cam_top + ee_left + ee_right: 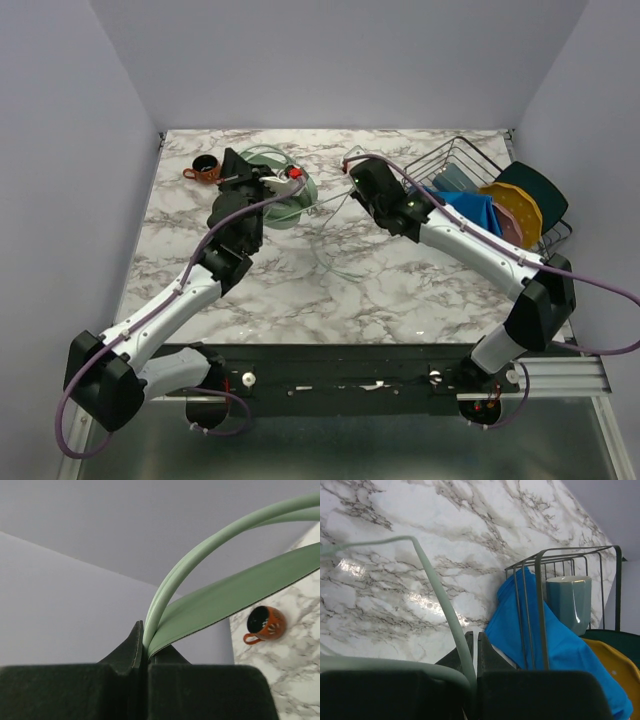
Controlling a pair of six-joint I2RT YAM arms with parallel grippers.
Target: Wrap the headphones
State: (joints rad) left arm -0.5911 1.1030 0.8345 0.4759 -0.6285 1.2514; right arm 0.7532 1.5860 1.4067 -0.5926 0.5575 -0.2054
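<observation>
Left gripper (146,649): fingers pressed together, pinching the headband (210,597) of the headphones (285,205) at its base. Both the rounded band and the flat green strip under it rise out of the pinch and arc off to the right in the wrist view. From above, the gripper sits at the far left of the tabletop (300,290), over the headphones, with one mint ear cup (290,212) showing beside it.

Right gripper (474,649): closed on the thin pale-green cable (437,587), which comes up between the fingers, bends sharply and runs off to the left. A second stretch of cable crosses low in front of the fingers. From above, this gripper is near the far middle of the tabletop, right of the headphones and apart from them. Slack cable (335,255) lies in loose loops on the marble nearer the arm bases.

Beyond: an orange mug (203,168) stands just left of the headphones, at the far left corner. A wire rack (450,152) at the far right holds a blue cloth (470,210), a teal cup (570,602), a yellow plate (520,215) and a dark green plate (538,188).
</observation>
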